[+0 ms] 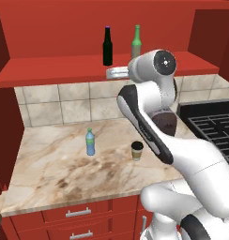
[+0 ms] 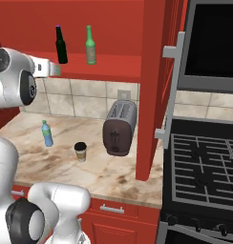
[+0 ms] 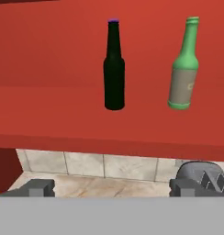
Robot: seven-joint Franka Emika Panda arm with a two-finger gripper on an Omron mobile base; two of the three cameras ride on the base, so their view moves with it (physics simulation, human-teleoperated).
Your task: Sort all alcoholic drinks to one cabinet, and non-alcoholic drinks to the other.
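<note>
Spread, empty fingers (image 3: pixel 40 187) hover in front of the cabinet shelf (image 3: pixel 49 119) holding the black bottle (image 3: pixel 114 69) and green bottle (image 3: pixel 182 69); blue bottle (image 1: pixel 90 142) and seemingly lidded cup (image 1: pixel 137 150) stand on the worktop (image 1: pixel 50 173)

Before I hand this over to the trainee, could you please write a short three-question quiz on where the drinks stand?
1. True or false: the dark bottle and the green bottle stand upright in the open red cabinet.
2. Which drinks stand on the counter? A) blue bottle and paper cup; B) two glass bottles; C) none.
3. Fill in: the gripper has its fingers ____.

Key: 1 true; 2 A; 3 open.
</note>
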